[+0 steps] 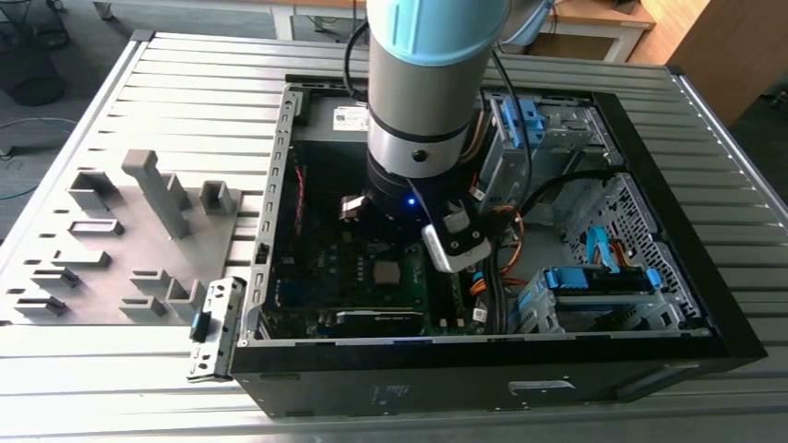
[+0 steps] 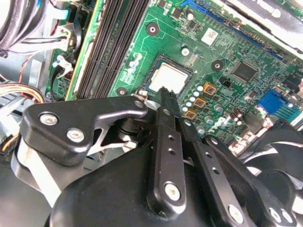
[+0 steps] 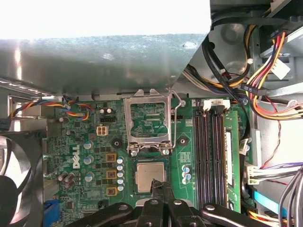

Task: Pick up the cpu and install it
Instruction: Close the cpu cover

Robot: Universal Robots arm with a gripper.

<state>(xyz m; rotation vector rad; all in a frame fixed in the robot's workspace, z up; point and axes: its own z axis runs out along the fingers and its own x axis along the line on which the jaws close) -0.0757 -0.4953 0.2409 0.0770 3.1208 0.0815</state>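
socket frame raised beside cpu, cables near

The arm is a thick round tube of silver-grey metal with a pale blue cap at its joint, and black cables run along it. The gripper is matt black, its flat link bars are fixed with shiny silver screws, and the narrow fingers carry a row of small holes.
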